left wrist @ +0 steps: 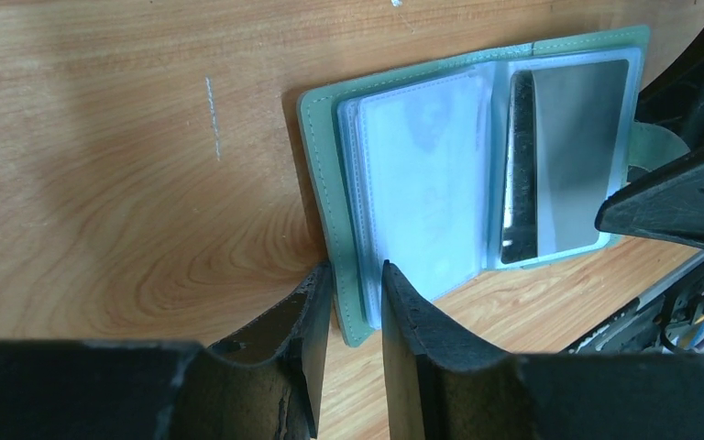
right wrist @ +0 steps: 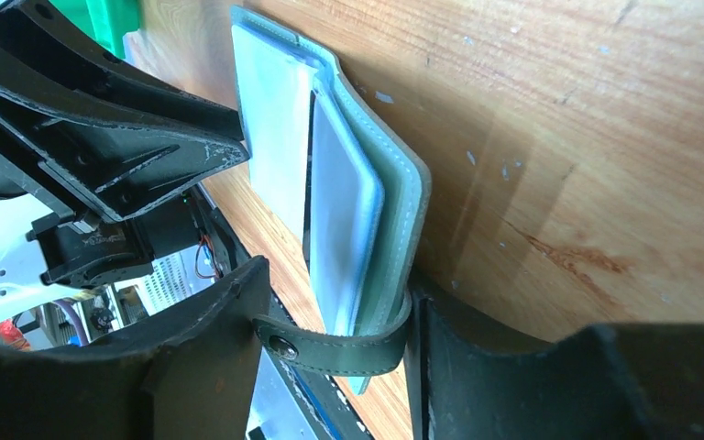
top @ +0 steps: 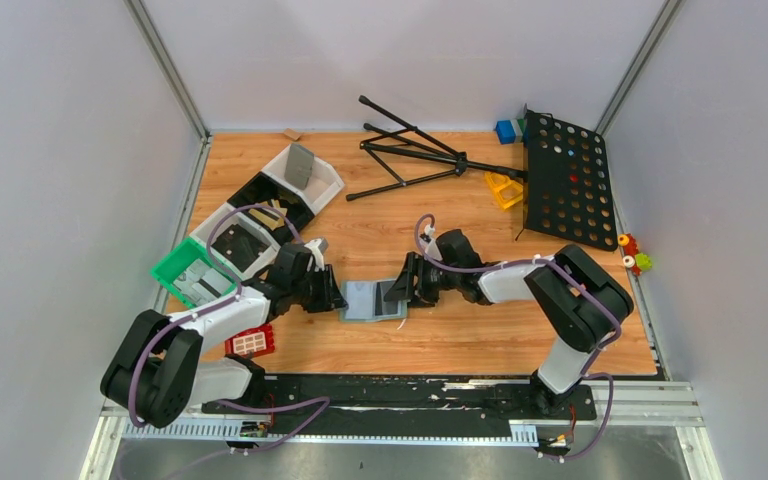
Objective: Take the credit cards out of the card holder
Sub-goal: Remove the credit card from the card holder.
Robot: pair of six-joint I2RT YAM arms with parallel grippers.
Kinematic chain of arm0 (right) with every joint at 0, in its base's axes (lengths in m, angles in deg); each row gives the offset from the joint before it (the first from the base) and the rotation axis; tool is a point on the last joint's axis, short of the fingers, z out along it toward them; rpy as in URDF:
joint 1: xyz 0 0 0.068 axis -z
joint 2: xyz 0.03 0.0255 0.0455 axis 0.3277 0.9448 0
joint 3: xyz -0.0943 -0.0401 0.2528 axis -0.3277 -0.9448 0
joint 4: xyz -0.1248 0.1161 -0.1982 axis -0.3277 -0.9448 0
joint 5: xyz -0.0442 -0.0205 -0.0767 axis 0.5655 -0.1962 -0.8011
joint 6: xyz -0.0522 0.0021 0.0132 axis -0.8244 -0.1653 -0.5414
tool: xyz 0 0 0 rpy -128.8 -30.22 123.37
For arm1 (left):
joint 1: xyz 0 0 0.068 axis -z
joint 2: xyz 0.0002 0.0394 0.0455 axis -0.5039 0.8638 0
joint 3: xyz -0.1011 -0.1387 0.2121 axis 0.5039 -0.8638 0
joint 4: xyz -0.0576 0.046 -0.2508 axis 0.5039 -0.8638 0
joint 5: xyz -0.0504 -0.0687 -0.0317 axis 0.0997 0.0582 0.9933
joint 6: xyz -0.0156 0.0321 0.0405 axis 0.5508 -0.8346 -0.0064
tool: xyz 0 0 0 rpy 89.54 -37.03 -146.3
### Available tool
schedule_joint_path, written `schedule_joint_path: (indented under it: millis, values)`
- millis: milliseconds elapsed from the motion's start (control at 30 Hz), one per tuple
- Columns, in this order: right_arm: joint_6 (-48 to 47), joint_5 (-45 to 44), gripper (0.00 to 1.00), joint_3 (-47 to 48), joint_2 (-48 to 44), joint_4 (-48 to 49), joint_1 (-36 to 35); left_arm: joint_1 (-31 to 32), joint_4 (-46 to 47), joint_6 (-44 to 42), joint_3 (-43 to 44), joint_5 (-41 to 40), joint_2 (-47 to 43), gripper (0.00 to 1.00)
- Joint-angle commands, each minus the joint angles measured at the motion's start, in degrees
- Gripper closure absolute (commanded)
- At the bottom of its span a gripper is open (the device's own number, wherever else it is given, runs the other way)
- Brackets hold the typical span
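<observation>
Left fingers [left wrist: 422, 367] pinch card holder [left wrist: 422, 183] edge; right fingers [right wrist: 477, 385] parted, straddling flap [right wrist: 339, 348]. We see holder open on counter [left wrist: 101, 183], long axis running between both, flap toward right fingers.

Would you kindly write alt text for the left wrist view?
An open card holder lies on a wooden table, a grey card in its right sleeve. The left gripper straddles its near corner; the right gripper's finger shows at right.
</observation>
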Motion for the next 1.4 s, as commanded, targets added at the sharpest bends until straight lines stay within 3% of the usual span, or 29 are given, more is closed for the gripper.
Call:
schedule_joint_path:
  millis: [0,167,400,600,767,900,1067,1367]
  values:
    - [0.50,1.19,0.53,0.57,1.42,1.22,-0.44,0.68,-3.89,0.24,-1.40,-0.53,0.30,0.66]
    - [1.08,1.46,0.67,0.36,1.06,2.17,-0.38,0.68,-4.62,-0.08,-1.09,-0.56,-0.18,0.66]
    - [0.72,3.38,1.00,-0.46,0.95,5.17,0.25,0.68,-6.45,-0.06,-0.28,0.22,-5.21,0.61]
    - [2.47,8.27,1.00,-3.94,-0.30,15.06,2.20,0.68,-11.58,0.70,1.23,2.06,-15.97,0.51]
    - [4.29,10.83,1.00,-5.39,-2.97,20.89,2.69,0.76,-6.04,4.35,0.89,9.97,-22.71,0.56]
    - [7.24,12.90,1.00,-6.23,-4.79,26.61,2.69,1.67,0.58,7.46,0.58,17.29,-20.05,0.63]
    - [9.46,14.87,1.00,-6.42,-6.79,29.97,2.67,2.96,9.03,11.53,-0.54,21.78,-16.64,0.63]
    - [11.57,16.94,1.00,-6.56,-8.71,32.30,2.68,2.96,14.61,15.20,-1.17,24.00,-15.77,0.64]
